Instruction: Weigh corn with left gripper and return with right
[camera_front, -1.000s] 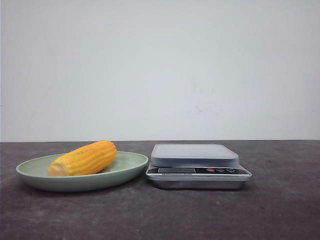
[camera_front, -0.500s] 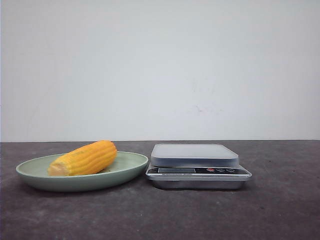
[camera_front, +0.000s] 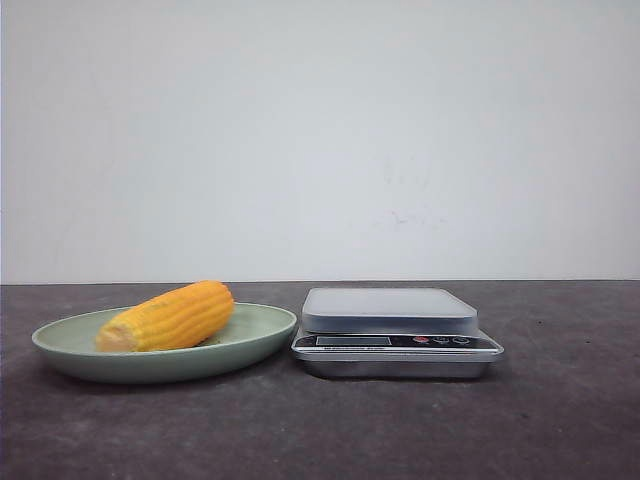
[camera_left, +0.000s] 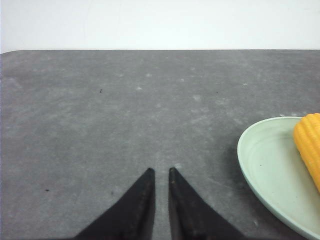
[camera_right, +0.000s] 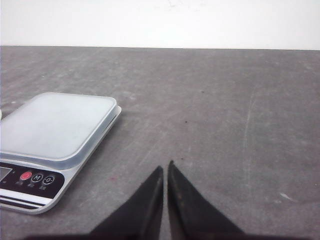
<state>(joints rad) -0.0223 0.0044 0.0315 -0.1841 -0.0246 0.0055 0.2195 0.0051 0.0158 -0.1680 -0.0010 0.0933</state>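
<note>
I am seeing my left hand (camera_left: 160, 172) hovering over bare desk (camera_left: 100, 110), fingers nearly touching and holding nothing; my right hand (camera_right: 165, 167) is doing the same, narrow and empty, beside the scale (camera_right: 55, 125). Further out, the corn (camera_front: 166, 316) is lying on its side in the green plate (camera_front: 255, 335), left of the scale, untouched. I am judging the risk as this: the cob is round, so a pinch off its middle could roll it, and the plate's rim may block my fingers.
</note>
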